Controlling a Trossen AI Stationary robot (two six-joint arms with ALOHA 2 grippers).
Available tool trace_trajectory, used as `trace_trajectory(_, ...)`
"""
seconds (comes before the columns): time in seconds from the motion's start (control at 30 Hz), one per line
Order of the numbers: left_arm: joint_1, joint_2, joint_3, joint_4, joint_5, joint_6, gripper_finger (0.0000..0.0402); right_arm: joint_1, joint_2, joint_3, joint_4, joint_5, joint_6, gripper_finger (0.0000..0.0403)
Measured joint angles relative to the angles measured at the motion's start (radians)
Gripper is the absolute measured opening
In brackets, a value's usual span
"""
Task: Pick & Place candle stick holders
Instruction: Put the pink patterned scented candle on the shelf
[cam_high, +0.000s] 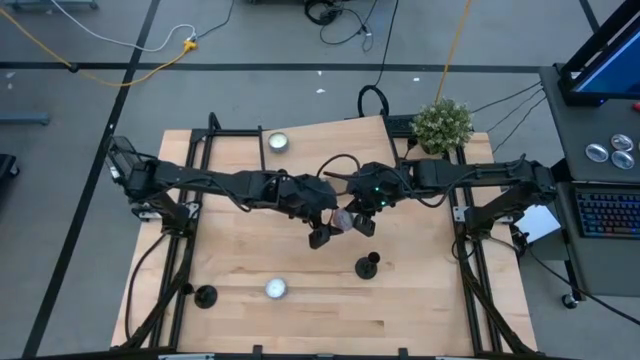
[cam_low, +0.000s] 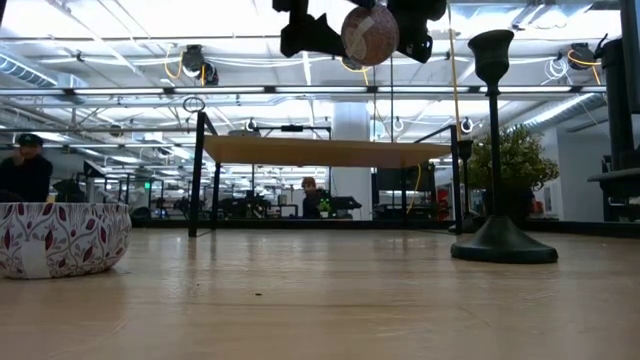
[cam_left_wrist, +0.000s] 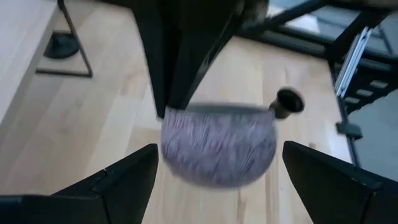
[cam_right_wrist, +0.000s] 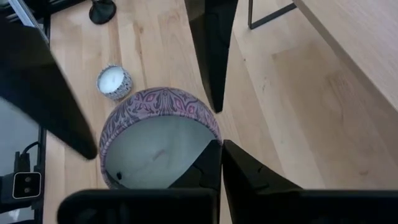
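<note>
**Patterned tin held in mid-air between both grippers, holders on the table**

Working left to right across the high view, we saw one candle stick holder (cam_high: 205, 295) standing near the front left corner of the table (cam_high: 420, 310), just beside the left arm's frame. A little to its right sat a small white candle in a patterned tin (cam_high: 276, 289), and another like it (cam_high: 277, 142) sat near the far edge.

Above the middle of the table the two arms met. The left gripper (cam_high: 322, 236) stood wide, its fingers (cam_left_wrist: 118, 180) spread on either side of a round purple-patterned tin (cam_left_wrist: 217, 149) without touching it. That tin was gripped by the right gripper (cam_right_wrist: 221, 163), whose fingers were pinched together on the tin's rim. In the low view the tin (cam_low: 369, 34) hung well above the table.

A second candle stick holder (cam_high: 367, 266) stood upright on the table just in front of the grippers, clear of both.

Farther right, a small potted plant (cam_high: 442, 124) stood at the table's far right corner.
</note>
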Motion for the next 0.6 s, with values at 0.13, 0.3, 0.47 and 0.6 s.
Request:
trace_trajectory(0.13,0.001,0.003,0.000,0.004,0.007,0.000,0.0351,0.000,0.000,0.000,0.000,0.000,0.000,0.0000)
trace_trajectory(0.3,0.003,0.018,0.000,0.032,0.020,0.002,0.0351,0.000,0.000,0.000,0.002,-0.001,0.000,0.0000)
trace_trajectory(0.47,0.008,0.028,0.000,0.041,0.040,0.002,0.0351,0.000,0.000,0.000,0.006,-0.001,0.000,0.0000)
trace_trajectory(0.6,0.008,0.045,0.006,0.052,0.058,-0.002,0.0351,0.000,0.000,0.000,0.007,-0.002,0.001,0.0000)
